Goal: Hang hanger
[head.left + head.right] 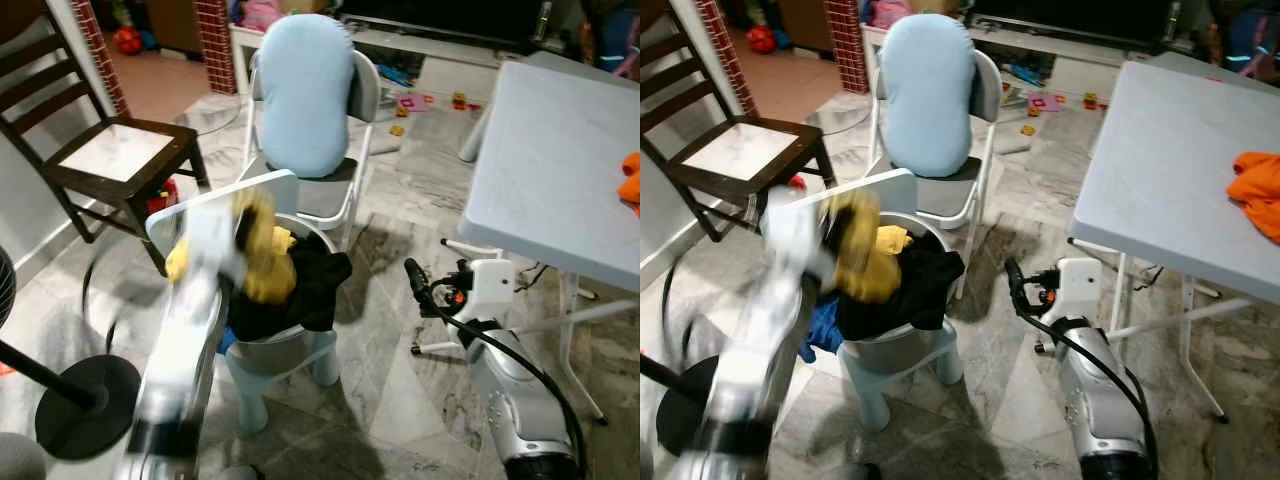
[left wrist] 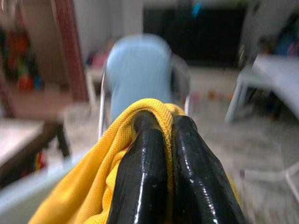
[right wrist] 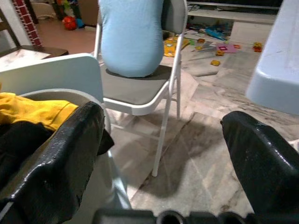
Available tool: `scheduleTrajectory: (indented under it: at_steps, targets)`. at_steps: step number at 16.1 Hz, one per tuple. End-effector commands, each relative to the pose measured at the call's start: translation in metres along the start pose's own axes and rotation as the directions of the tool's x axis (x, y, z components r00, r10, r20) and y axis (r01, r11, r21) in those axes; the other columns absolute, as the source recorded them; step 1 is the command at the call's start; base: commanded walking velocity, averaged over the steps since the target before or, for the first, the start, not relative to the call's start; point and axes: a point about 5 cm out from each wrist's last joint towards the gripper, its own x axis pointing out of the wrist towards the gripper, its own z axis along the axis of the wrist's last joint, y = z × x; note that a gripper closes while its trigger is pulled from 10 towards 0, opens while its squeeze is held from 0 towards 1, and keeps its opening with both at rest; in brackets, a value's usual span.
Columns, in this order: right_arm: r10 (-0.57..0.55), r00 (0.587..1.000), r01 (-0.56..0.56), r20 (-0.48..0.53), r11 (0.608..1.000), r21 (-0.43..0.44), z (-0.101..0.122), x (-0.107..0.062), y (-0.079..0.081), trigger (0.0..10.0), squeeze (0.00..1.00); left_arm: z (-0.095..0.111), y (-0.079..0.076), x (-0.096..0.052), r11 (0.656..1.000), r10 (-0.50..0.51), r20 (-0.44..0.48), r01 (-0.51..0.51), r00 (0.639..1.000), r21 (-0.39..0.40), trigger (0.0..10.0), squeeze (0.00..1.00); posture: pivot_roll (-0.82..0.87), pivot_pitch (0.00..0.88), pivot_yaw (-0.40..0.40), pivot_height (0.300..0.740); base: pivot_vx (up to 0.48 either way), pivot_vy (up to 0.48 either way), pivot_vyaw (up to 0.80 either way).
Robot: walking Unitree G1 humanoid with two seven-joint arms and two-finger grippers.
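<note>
My left gripper (image 2: 161, 122) is shut on a yellow garment (image 2: 93, 186), which it holds just above a grey basket (image 1: 275, 350); the left arm is motion-blurred in the eye views. The yellow garment (image 1: 262, 250) drapes over a black garment (image 1: 312, 285) that spills over the basket's rim. My right gripper (image 3: 159, 154) is open and holds nothing, low beside the basket's right side, its fingers (image 1: 418, 280) pointing forward past it. No hanger can be made out.
The basket stands on a small light-blue stool (image 1: 250, 395) with a white back panel (image 1: 270, 185). Behind it is a white folding chair with a blue cushion (image 1: 305, 90). There is a dark wooden chair (image 1: 110, 150) at the left, a fan base (image 1: 85, 405), and a grey table (image 1: 560, 170) with orange cloth (image 1: 1258, 190) at the right.
</note>
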Motion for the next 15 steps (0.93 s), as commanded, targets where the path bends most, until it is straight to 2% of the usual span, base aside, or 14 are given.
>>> scheduleTrajectory:
  at_steps: [1, 2, 3, 5, 6, 7, 9, 10, 12, 13, 14, 15]
  targets:
    - [0.003, 1.0, -0.003, 0.006, 1.0, -0.007, 0.002, 0.003, 0.001, 10.0, 0.0, 0.025, -0.006, 0.021, 0.999, -0.047, 0.106, 0.046, 0.993, 0.015, 1.5, 0.0, 0.07, 0.09, -0.038, 0.74, 0.0, 0.0, 0.0]
    - [0.005, 1.0, -0.005, 0.009, 1.0, -0.008, 0.003, 0.004, 0.002, 10.0, 0.0, 0.034, -0.007, 0.029, 0.998, -0.056, 0.135, 0.055, 0.989, 0.015, 1.6, 0.0, 0.07, 0.09, -0.038, 0.74, 0.0, 0.0, 0.0]
    - [0.005, 1.0, -0.005, 0.015, 1.0, -0.012, 0.004, 0.005, 0.003, 10.0, 0.0, 0.057, -0.01, 0.045, 0.997, -0.081, 0.198, 0.077, 0.977, 0.032, 1.8, 0.0, 0.06, 0.086, -0.035, 0.74, 0.0, 0.0, 0.0]
    - [0.003, 1.0, -0.003, 0.016, 1.0, -0.014, 0.004, 0.005, 0.003, 10.0, 0.0, 0.09, -0.016, 0.061, 0.992, -0.129, 0.283, 0.119, 0.951, 0.052, 2.1, 0.0, 0.06, 0.083, -0.03, 0.74, 0.0, 0.0, 0.0]
    - [0.0, 1.0, 0.001, 0.013, 1.0, -0.019, 0.003, 0.006, 0.003, 10.0, 0.0, 0.113, -0.023, 0.071, 0.987, -0.161, 0.34, 0.153, 0.926, 0.051, 2.4, 0.0, 0.06, 0.083, -0.03, 0.74, 0.0, 0.0, 0.0]
    - [-0.001, 1.0, 0.001, 0.012, 1.0, -0.02, 0.002, 0.006, 0.002, 10.0, 0.0, 0.116, -0.025, 0.073, 0.986, -0.166, 0.352, 0.159, 0.921, 0.05, 2.7, 0.0, 0.06, 0.083, -0.03, 0.74, 0.0, 0.0, 0.0]
    - [0.0, 1.0, 0.0, 0.008, 1.0, -0.017, 0.0, 0.006, 0.005, 10.0, 0.0, 0.149, -0.041, 0.076, 0.974, -0.183, 0.449, 0.224, 0.875, -0.041, 3.2, 0.0, 0.06, 0.088, -0.024, 0.74, 0.0, 0.0, 0.0]
    - [0.004, 1.0, -0.004, 0.006, 1.0, -0.018, 0.0, 0.006, 0.007, 10.0, 0.0, 0.15, -0.044, 0.073, 0.968, -0.174, 0.461, 0.237, 0.87, -0.083, 3.2, 0.0, 0.06, 0.091, -0.025, 0.74, 0.0, 0.0, 0.0]
    - [0.013, 1.0, -0.013, 0.003, 1.0, -0.026, 0.0, 0.004, 0.009, 10.0, 0.0, 0.124, -0.043, 0.06, 0.946, -0.129, 0.41, 0.237, 0.903, -0.223, 3.1, 0.0, 0.06, 0.105, -0.035, 0.74, 0.0, 0.0, 0.0]
    - [0.015, 1.0, -0.015, -0.001, 0.999, -0.03, -0.001, 0.003, 0.008, 10.0, 0.0, 0.1, -0.038, 0.053, 0.928, -0.098, 0.345, 0.211, 0.933, -0.306, 3.7, 0.0, 0.06, 0.119, -0.048, 0.74, 0.0, 0.0, 0.0]
    - [0.023, 1.0, -0.023, -0.012, 0.999, -0.037, -0.002, 0.002, 0.007, 10.0, 0.0, 0.05, -0.027, 0.037, 0.871, -0.025, 0.183, 0.111, 0.983, -0.479, 4.0, 0.0, 0.06, 0.13, -0.06, 0.74, 0.0, 0.0, 0.0]
    - [0.029, 0.999, -0.03, -0.018, 0.999, -0.041, -0.002, 0.001, 0.007, 10.0, 0.0, 0.027, -0.024, 0.028, 0.842, -0.004, 0.103, 0.059, 0.995, -0.536, 4.5, 0.0, 0.06, 0.14, -0.071, 0.74, 0.0, 0.0, 0.0]
